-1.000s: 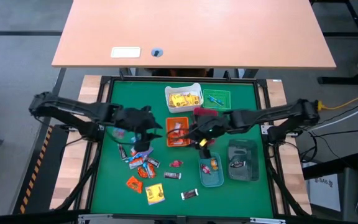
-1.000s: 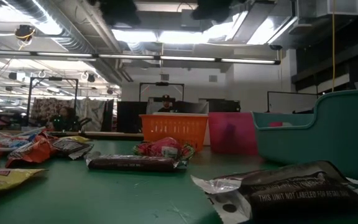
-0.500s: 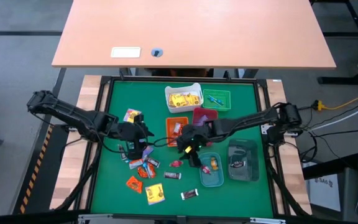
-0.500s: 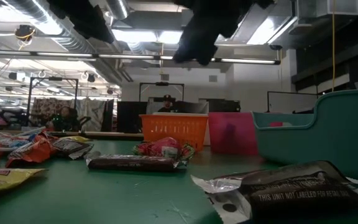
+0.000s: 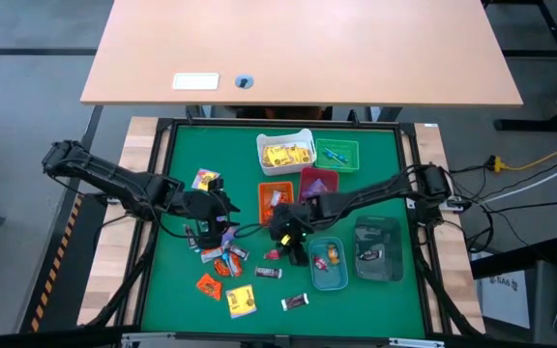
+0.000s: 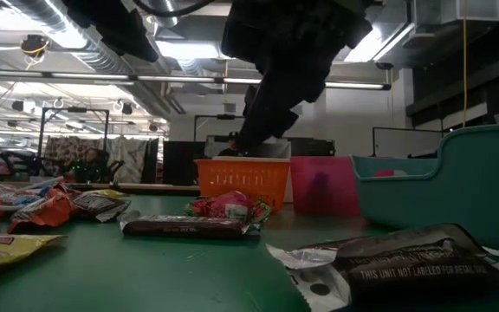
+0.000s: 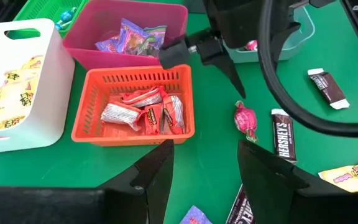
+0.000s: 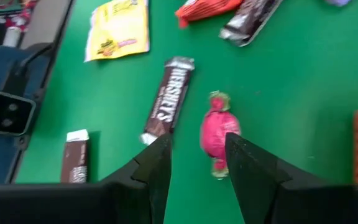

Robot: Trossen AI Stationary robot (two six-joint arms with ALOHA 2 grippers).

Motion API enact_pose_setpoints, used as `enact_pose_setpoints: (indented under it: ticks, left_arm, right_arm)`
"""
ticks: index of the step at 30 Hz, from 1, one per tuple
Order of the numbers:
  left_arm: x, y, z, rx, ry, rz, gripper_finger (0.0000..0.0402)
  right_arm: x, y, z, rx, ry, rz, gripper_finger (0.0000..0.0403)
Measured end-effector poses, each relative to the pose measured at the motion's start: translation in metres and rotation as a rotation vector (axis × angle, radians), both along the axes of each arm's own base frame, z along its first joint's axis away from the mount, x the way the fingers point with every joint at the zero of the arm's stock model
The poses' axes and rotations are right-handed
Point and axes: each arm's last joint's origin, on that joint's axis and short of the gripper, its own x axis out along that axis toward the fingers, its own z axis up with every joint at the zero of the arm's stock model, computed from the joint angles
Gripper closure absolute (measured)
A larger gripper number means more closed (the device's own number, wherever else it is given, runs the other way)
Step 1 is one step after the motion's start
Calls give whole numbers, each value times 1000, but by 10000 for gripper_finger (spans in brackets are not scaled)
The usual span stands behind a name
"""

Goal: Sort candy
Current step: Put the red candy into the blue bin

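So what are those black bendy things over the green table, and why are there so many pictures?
Those are two robot arms, each ending in a two-finger gripper. One picture looks straight down from above, one looks across from table height, and two come from little cameras on the arms' wrists.

On the green table lie loose wrapped candies and small bins: a white bin, an orange bin, and a pink bin already hold some sweets.

The right gripper is open, just above a pink wrapped candy beside a Hershey's bar. The left gripper is open too, waiting near the candy pile. Neither one holds anything.
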Motion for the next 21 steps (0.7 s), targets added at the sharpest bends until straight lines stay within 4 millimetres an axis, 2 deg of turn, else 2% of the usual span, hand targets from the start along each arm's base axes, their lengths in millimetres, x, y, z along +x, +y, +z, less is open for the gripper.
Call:
enact_pose_setpoints:
  ticks: [4, 11, 14, 21]
  left_arm:
    - [0, 0, 0, 0, 0, 0, 236]
    - [0, 0, 0, 0, 1, 0, 236]
    - [0, 0, 0, 0, 0, 0, 236]
    - [0, 0, 1, -2, -7, 0, 236]
  right_arm:
    - [1, 0, -3, 8, 7, 7, 241]
    - [4, 0, -2, -25, -32, -20, 166]
    - [6, 4, -8, -39, -41, -4, 145]
    - [7, 19, -22, -168, -64, 44, 140]
